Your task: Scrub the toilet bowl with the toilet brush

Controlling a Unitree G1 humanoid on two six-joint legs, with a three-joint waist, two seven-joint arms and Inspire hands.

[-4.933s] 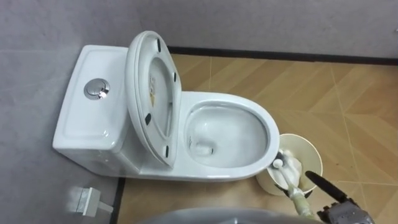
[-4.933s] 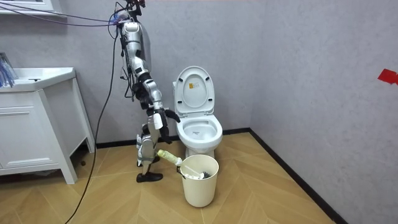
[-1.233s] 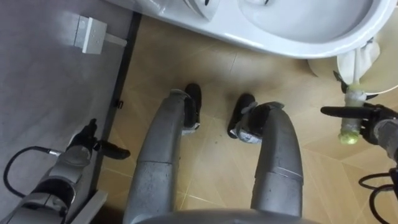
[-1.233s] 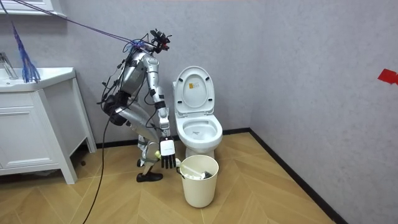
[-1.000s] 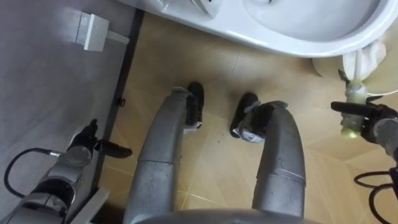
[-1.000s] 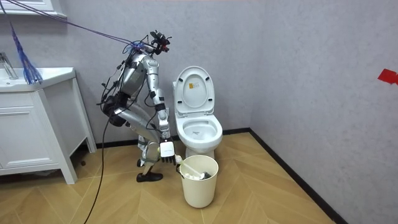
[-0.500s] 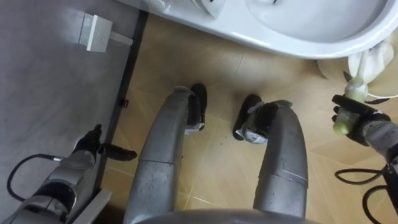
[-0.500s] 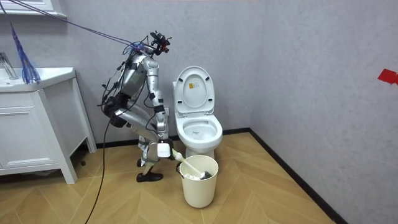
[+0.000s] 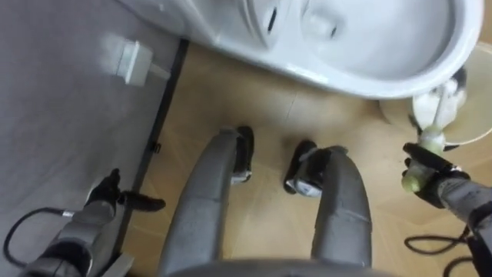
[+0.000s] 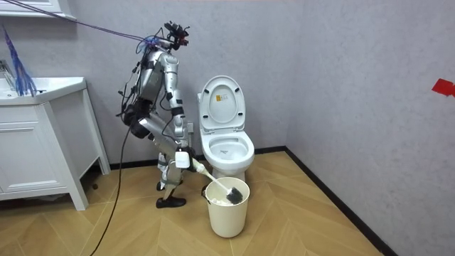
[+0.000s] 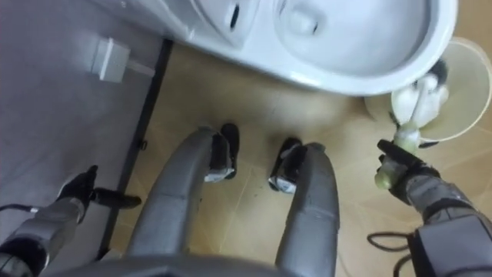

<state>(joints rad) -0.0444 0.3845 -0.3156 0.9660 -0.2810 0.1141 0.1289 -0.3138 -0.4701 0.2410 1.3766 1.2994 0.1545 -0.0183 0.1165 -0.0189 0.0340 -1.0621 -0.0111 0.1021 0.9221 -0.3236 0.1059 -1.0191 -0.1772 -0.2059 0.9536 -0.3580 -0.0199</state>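
While holding the brush with the right hand curled round its handle, lift the head straight up, clear of the bin. Head now right at the top of the bin. Grip tight, swing slowly to the toilet just beside, then dip into the bowl. Left hand low by the wall, fingers loose, holding nothing. Counted: one brush, one bin, one toilet, two hands.
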